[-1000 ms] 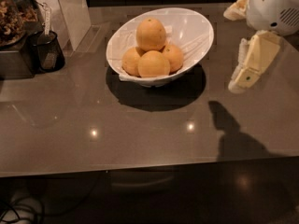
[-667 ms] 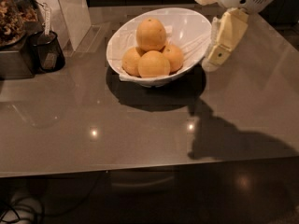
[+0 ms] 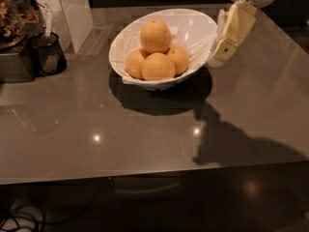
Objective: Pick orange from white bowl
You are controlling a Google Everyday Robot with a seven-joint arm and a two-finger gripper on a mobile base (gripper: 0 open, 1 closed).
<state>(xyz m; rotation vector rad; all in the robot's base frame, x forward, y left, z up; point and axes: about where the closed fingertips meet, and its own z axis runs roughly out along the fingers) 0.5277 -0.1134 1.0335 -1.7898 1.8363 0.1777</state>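
Observation:
The white bowl (image 3: 195, 21) stands on the grey table, back centre. The orange (image 3: 155, 35), large and pale yellow-orange, lies on top of three oranges of similar size and colour inside the bowl. My gripper (image 3: 218, 57), cream-coloured, hangs down from the upper right. Its tip is just outside the bowl's right rim, well above rim height and to the right of the orange. It holds nothing that I can see. Its shadow falls on the table in front of the bowl, to the right.
A small black cup (image 3: 48, 57) with a white utensil stands at the far left, next to a dark container of food (image 3: 14, 18). A pale upright panel (image 3: 72, 8) is behind them. The table's front edge (image 3: 145, 178) runs across the lower part.
My gripper has moved left and towards the back, from the table's right side to beside the bowl's right rim. The bowl and fruits have not moved.

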